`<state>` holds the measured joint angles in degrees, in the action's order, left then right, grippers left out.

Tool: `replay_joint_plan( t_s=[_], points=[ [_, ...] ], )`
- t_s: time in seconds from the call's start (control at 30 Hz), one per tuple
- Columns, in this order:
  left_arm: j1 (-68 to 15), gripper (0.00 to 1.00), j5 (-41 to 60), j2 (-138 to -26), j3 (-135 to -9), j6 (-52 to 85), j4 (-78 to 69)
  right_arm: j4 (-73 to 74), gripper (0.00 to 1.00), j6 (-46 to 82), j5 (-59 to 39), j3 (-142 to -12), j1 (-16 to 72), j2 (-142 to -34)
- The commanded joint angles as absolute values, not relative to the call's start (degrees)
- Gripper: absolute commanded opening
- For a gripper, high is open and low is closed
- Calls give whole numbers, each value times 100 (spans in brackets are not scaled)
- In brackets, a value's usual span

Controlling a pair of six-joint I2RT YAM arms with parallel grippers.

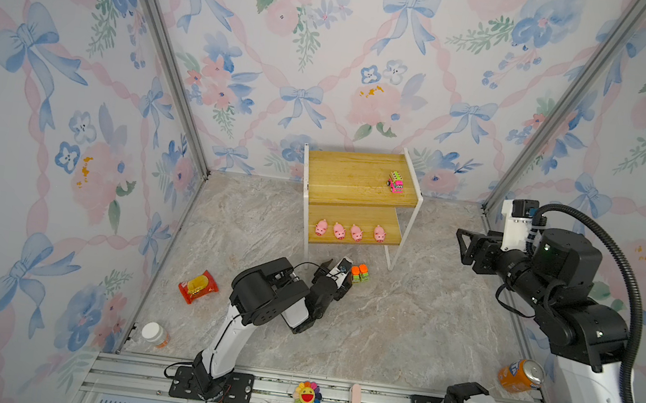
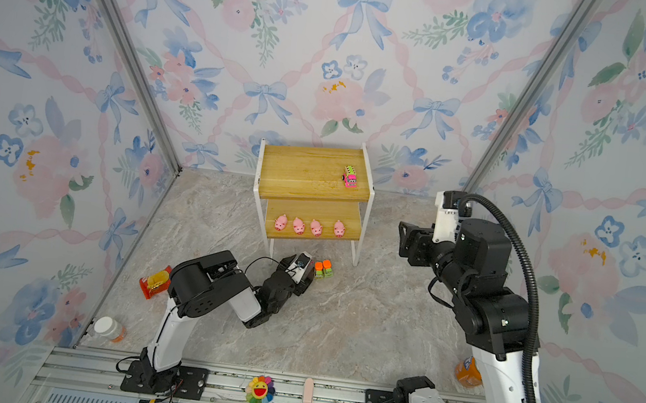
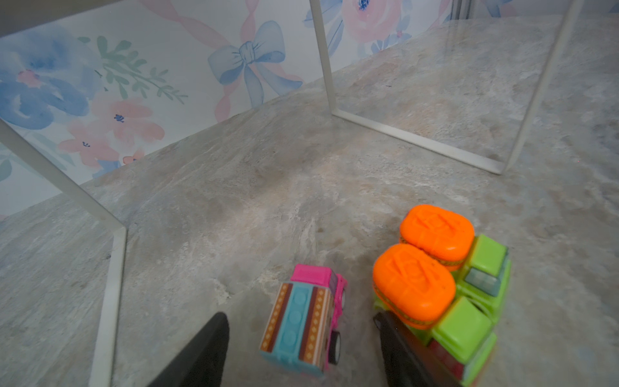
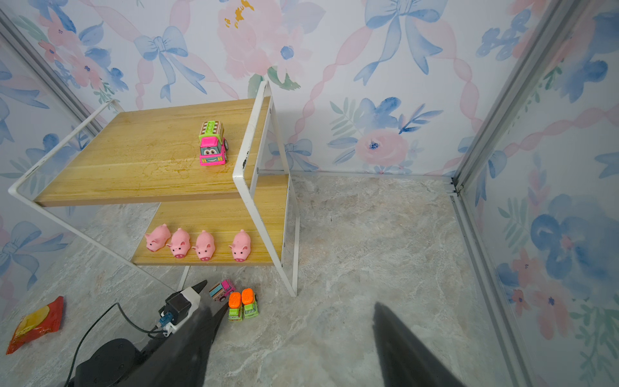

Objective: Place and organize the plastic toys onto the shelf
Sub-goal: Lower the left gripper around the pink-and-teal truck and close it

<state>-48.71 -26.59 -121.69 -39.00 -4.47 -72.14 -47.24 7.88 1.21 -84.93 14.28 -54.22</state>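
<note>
A crinkly red snack packet (image 1: 198, 286) lies at the left of the marbled bench (image 1: 402, 325). The left claw (image 3: 299, 316) stands wide astride one striped-roofed pink truck (image 4: 222, 289), not gripping it; two green trucks (image 3: 415, 278) with rounded orange tops sit touching, just beside. The shelf (image 1: 352, 172), yellowish boards in a white frame, carries four smooth pink pigs (image 1: 339, 231) in a row below and a second pink truck (image 1: 397, 182) on top. The right claw (image 1: 459, 246) hangs wide, empty, before bow-patterned wallpaper (image 1: 332, 44).

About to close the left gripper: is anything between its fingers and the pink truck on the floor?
Nothing visible: the pink truck sits inside the open left gripper. A green truck crowds one finger's outer side.
</note>
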Motion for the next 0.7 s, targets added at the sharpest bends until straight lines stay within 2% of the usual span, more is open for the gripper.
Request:
replay_joint_plan(
  t_s=[0.0,0.2,0.67],
  points=[
    [-4802,77,-2638,-12255,-3920,-330,-7120,-4597,77,718,46,-8405,1371,-5378],
    [-4711,79,-2393,-12216,-3943,-261,-6970,-4551,78,716,46,-8333,1327,-5353],
    [-4685,62,-2223,-12217,-4122,-322,-6610,-4544,78,692,40,-8270,1257,-5302]
  ],
)
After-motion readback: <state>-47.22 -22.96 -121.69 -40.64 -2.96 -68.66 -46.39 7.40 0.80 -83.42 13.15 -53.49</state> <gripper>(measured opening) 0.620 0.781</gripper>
